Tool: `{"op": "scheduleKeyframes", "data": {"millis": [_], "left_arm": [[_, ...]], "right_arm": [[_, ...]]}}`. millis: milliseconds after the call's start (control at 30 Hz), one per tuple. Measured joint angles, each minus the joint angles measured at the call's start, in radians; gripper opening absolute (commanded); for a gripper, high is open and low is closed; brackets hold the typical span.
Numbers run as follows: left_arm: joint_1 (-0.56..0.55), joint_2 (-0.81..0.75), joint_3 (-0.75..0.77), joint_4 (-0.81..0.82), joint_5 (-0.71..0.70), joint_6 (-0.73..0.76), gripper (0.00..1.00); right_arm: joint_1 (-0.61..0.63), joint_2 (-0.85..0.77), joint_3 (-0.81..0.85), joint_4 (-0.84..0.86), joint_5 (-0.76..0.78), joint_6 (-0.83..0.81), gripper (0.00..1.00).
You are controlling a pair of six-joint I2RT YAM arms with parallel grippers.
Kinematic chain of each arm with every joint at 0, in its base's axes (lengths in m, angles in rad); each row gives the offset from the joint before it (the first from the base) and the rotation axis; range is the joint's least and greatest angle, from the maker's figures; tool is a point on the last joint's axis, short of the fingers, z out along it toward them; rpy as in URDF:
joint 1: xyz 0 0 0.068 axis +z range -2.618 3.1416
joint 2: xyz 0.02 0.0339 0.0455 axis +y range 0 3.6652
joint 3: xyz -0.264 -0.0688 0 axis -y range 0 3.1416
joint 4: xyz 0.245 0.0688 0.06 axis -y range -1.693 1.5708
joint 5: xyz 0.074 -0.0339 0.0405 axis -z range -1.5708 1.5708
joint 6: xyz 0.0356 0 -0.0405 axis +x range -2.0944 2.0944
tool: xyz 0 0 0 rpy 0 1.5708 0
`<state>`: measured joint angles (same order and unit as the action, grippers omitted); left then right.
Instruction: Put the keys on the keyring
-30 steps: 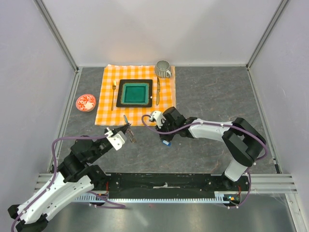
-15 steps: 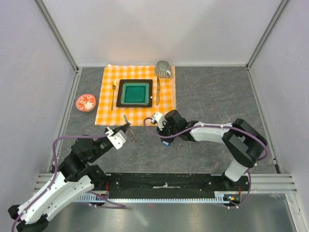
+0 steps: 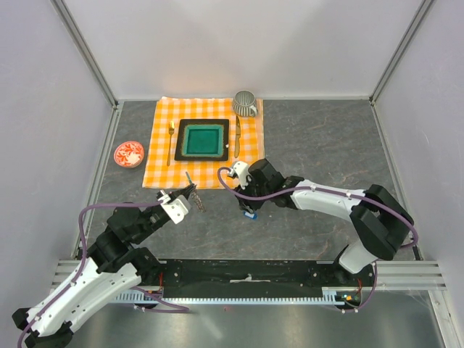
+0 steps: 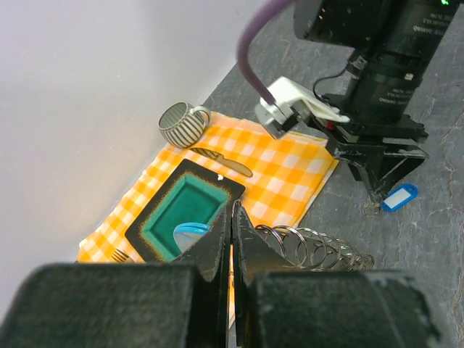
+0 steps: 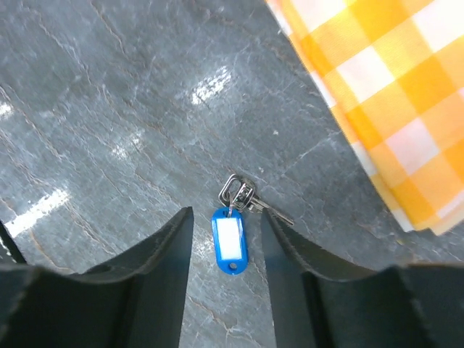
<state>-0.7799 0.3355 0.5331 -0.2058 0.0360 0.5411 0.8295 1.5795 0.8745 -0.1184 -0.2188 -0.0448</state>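
My left gripper (image 4: 233,214) is shut on the keyring (image 4: 319,250), a coil of silvery rings that sticks out to the right of its fingers; in the top view it hangs near the cloth's front edge (image 3: 191,194). A pale blue tag (image 4: 190,233) peeks out behind the left finger. A dark metal key (image 5: 254,201) with a bright blue tag (image 5: 230,241) lies flat on the grey table. My right gripper (image 5: 226,217) hovers just above it, open, with the tag between its fingers and untouched. From above, the tag (image 3: 250,214) shows below the right gripper (image 3: 246,206).
An orange checked cloth (image 3: 159,163) carries a green square plate (image 3: 181,154), a gold fork (image 3: 170,141), a gold knife (image 3: 237,138) and a striped cup (image 3: 245,104). A small red dish (image 3: 129,154) sits left of the cloth. Grey walls close in three sides.
The right gripper has gone from shut to open and let go of the blue-tagged key, which now lies on the table; its wrist drew back slightly. The left arm has stayed still.
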Motion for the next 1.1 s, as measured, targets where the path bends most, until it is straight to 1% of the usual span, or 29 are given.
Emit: {"op": "scheduleKeyframes", "data": {"millis": [233,400,500,633,767,933,1033,1100], "left_arm": [[0.007,-0.011,0.000,0.002,0.000,-0.002,0.02],[0.013,-0.021,0.000,0.006,0.000,-0.002,0.02],[0.017,-0.023,0.000,0.006,0.001,-0.003,0.02],[0.020,-0.023,-0.003,0.007,0.007,-0.006,0.02],[0.024,-0.023,-0.006,0.007,0.018,-0.010,0.02],[0.027,-0.021,-0.007,0.007,0.026,-0.013,0.02],[0.028,-0.019,-0.008,0.007,0.027,-0.013,0.02],[0.028,-0.019,-0.008,0.007,0.027,-0.013,0.02]], "right_arm": [[0.000,-0.012,0.138,-0.174,0.053,0.045,0.52],[0.000,-0.012,0.148,-0.227,0.063,0.097,0.48],[0.000,-0.021,0.083,-0.150,0.059,0.143,0.48],[0.000,-0.073,-0.109,0.028,0.061,0.213,0.47],[0.000,-0.094,-0.215,0.140,0.068,0.244,0.45],[0.006,-0.093,-0.215,0.201,0.079,0.247,0.43],[0.007,-0.086,-0.190,0.198,0.086,0.246,0.43],[0.010,-0.066,-0.144,0.171,0.089,0.240,0.42]]}}
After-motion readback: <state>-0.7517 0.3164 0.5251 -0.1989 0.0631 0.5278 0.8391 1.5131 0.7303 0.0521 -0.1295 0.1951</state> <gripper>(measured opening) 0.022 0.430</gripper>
